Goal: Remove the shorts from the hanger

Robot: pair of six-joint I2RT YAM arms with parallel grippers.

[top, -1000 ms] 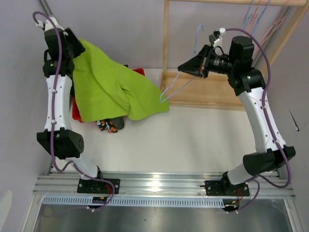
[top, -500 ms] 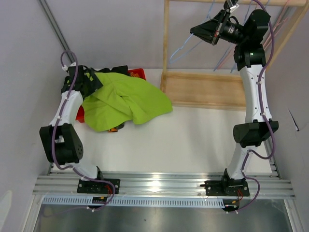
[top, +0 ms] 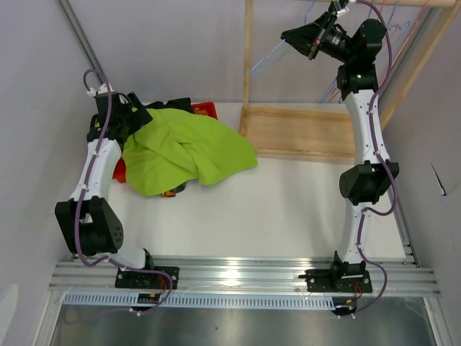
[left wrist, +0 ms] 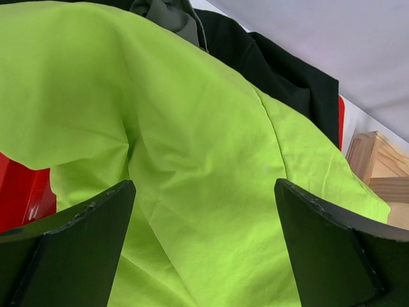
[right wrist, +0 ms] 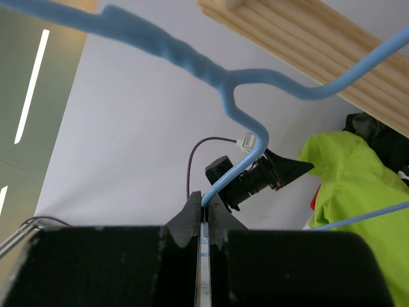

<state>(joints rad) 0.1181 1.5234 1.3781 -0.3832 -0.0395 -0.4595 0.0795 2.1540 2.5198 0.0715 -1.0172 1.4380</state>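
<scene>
Along the 6 o'clock edge of the tabletop (top: 288, 209), both arm bases are bolted side by side, and the white surface beyond them lies flat and matte.

At 10 o'clock, the shorts sit in a soft heap. The lime green pair (top: 184, 148) is draped on top in loose, rounded folds. Its weave is smooth and thin, creasing lightly where it falls over the pairs below. A black pair (left wrist: 281, 77) and a dark grey-olive pair (left wrist: 169, 13) show at the heap's far side. A scrap of orange-patterned cloth (top: 169, 192) shows at its near side. A red container (left wrist: 19, 192), rigid and glossy, lies under the heap.

The left tool (left wrist: 204, 185) hangs over the lime green cloth with its 2 dark fingers spread wide and nothing between them. This posture suits a garment just let go.

At 1 o'clock stands a pale wooden rack (top: 302, 133) with straight, grained bars.

Farthest, near 12 o'clock, the right tool (right wrist: 204, 204) is clamped tight on the thin wire of a blue hanger (right wrist: 185, 56). It holds the hanger high beside a ribbed wooden rail (right wrist: 287, 38). The hanger carries no cloth, so the lime green pair is judged free of it. Whether the hanger touches the rail cannot be told.
</scene>
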